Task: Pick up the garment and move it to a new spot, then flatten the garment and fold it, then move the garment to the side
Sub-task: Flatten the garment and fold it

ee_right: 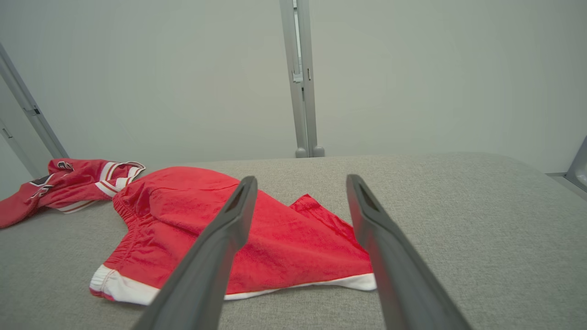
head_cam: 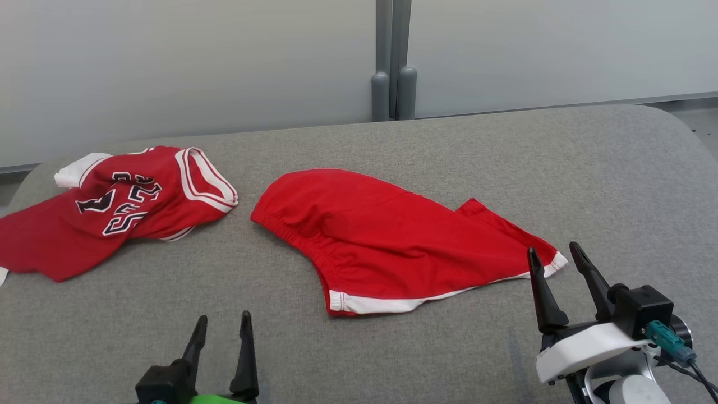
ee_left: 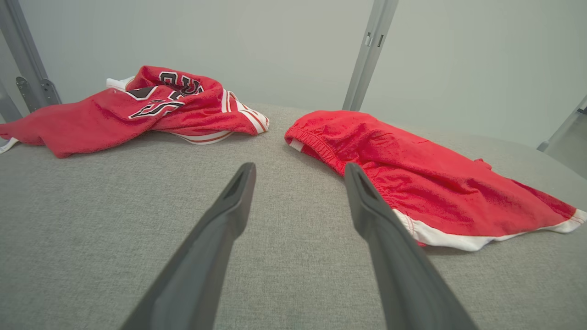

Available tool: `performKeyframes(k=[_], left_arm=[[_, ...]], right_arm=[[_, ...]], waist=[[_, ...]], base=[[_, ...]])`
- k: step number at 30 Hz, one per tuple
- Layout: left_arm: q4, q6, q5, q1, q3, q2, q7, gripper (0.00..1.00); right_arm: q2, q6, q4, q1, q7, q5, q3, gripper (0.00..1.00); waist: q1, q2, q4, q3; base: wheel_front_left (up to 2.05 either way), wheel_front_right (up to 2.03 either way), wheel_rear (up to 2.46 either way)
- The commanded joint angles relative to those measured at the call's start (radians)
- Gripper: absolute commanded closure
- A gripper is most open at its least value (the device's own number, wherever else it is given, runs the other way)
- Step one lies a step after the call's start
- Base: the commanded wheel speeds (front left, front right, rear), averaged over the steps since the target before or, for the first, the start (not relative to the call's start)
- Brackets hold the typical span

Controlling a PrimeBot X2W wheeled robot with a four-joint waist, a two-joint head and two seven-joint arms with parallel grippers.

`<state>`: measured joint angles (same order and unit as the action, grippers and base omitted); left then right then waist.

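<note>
On my feed the plain red fabric shorts [head_cam: 387, 235] are solid bright red, waistband included, with a white band along each leg hem. The crumpled red jersey top [head_cam: 56, 235] has white trim with thin red stripes, plus black lettering outlined in white. The woven-fabric table surface [head_cam: 449, 146] is a heathered mid grey, and the smooth wall panels [head_cam: 185, 62] are pale grey-white. The left gripper [head_cam: 223, 317] is black with a bright green patch; the right gripper [head_cam: 552, 249] is black with a white body and a teal plug [head_cam: 664, 336].
</note>
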<state>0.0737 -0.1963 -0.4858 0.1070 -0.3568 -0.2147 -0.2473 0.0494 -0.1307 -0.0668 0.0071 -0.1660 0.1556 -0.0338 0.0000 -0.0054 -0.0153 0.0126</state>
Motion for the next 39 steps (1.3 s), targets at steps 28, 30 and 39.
performKeyframes(k=[28,30,39], left_arm=[[0.453,0.267,-0.054,-0.349,-0.177,0.068,0.173,0.0],[0.467,0.272,-0.062,-0.358,-0.175,0.073,0.169,0.0],[0.49,0.285,-0.071,-0.369,-0.195,0.08,0.164,0.56]], right_arm=[[0.002,0.0,-0.024,-0.071,-0.024,-0.008,-0.028,0.0],[0.002,0.0,-0.027,-0.074,-0.027,-0.008,-0.028,0.0],[0.002,0.0,-0.037,-0.074,-0.033,-0.002,-0.027,0.0]], waist=[[0.0,0.0054,-0.138,-0.096],[0.0,0.0054,-0.144,-0.097],[0.0,0.0054,-0.155,-0.092]], base=[[0.0,0.0,0.0],[0.0,0.0,0.0],[0.0,0.0,0.0]])
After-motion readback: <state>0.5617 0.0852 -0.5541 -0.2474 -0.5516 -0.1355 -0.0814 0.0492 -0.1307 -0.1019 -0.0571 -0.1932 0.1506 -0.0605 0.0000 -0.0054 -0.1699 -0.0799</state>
